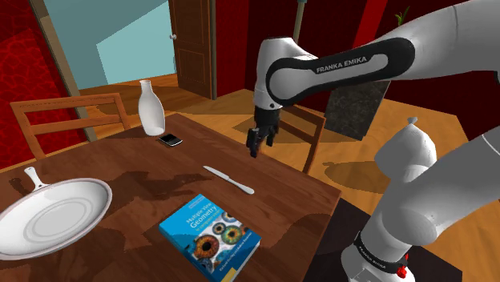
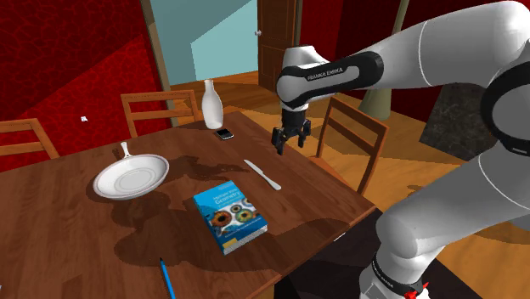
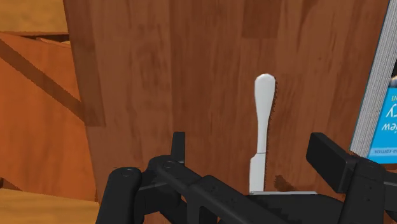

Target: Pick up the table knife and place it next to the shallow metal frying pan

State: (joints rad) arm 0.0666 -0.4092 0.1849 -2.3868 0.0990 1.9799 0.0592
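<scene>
Red walls ring a wooden dining table (image 1: 120, 160) where the white table knife (image 1: 228, 179) lies flat near the book (image 1: 210, 236). The gripper (image 1: 254, 149) hovers above it, fingers apart and empty, apparently lining up to descend. The frying pan (image 1: 52, 212) sits well apart.

In the wrist view, the table knife (image 3: 262, 121) has its nearer end hidden behind the gripper (image 3: 249, 145). The book (image 3: 375, 83) is cut off by the picture's edge, and its cover lettering is only partly visible.
</scene>
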